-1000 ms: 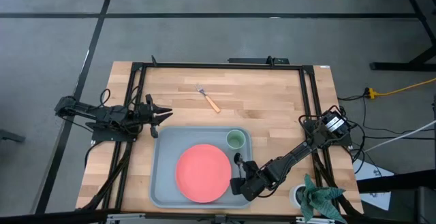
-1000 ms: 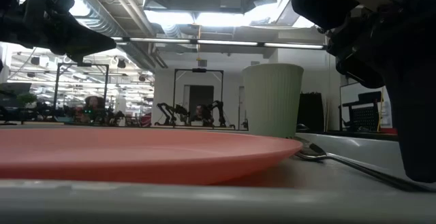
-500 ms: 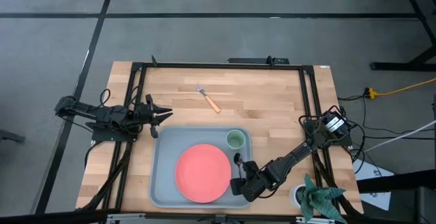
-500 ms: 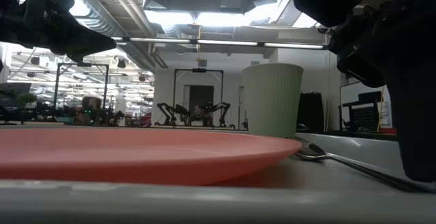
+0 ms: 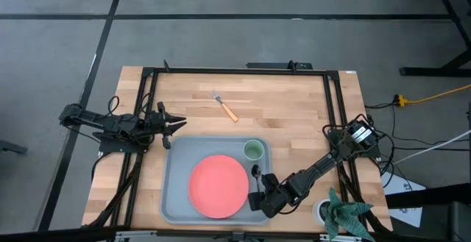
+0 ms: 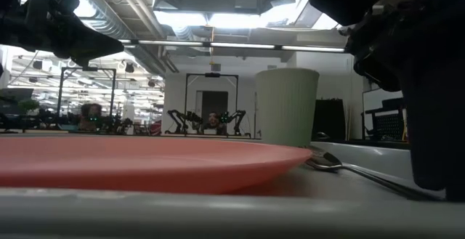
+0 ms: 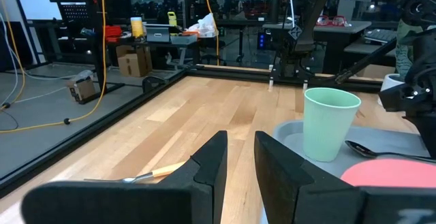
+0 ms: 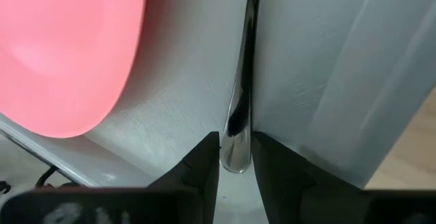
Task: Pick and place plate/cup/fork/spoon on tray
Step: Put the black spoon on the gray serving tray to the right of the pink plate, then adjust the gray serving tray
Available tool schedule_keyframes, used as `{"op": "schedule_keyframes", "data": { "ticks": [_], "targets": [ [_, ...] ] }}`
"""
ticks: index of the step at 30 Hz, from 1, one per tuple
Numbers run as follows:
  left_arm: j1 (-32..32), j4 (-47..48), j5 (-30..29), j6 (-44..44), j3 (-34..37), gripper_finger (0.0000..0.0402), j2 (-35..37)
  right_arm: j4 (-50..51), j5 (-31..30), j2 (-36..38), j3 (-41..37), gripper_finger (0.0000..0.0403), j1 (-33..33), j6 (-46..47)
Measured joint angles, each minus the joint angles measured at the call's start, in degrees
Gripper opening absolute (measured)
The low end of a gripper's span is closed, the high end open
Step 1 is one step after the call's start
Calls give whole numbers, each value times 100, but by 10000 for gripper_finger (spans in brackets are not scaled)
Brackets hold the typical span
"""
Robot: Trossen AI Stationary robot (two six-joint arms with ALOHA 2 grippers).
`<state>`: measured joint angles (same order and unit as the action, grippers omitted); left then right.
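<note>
Left gripper (image 5: pixel 179 123): fingers nearly together, empty, beside the tray (image 5: pixel 174 198). Fork (image 5: pixel 224 107): on bare wood ahead of it. Plate (image 5: pixel 218 186), cup (image 5: pixel 254 151): on tray. Right gripper (image 8: pixel 235 157): low over the tray, fingers narrowly apart astride the spoon (image 8: pixel 242 81) handle.

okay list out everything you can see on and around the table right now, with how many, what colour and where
tray: one, blue-grey, near middle of the table
plate: one, coral-red, in the tray
cup: one, pale green, upright in the tray's far right corner
spoon: one, dark metal, in the tray right of the plate
fork: one, yellow-orange handle, on the bare wood beyond the tray
plant: one, green in a white pot, near right corner
left gripper: dark, above the table left of the tray, slightly open
right gripper: dark, astride the spoon's handle end
</note>
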<state>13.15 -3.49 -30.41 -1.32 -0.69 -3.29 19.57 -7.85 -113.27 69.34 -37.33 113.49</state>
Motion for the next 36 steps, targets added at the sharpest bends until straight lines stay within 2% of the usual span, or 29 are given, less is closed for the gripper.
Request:
{"op": "schedule_keyframes", "data": {
  "ticks": [20, 23, 28, 32, 36],
  "targets": [
    [0, -2, 0, 2, 2, 69, -2, 383, -34, 46, 7, 94, -1, 20],
    [0, 0, 2, 2, 0, 69, 0, 1018, -257, 65, 219, 94, -17, 15],
    [0, -2, -1, 2, 0, 69, 0, 2335, -448, 120, 1039, 95, -45, -5],
    [0, -1, -1, 1, 1, 69, -1, 2446, -495, 120, 1287, 94, -46, -237],
    [0, -2, -1, 2, 0, 69, 0, 2619, -1233, 122, 1290, 94, -39, -576]
  ]
}}
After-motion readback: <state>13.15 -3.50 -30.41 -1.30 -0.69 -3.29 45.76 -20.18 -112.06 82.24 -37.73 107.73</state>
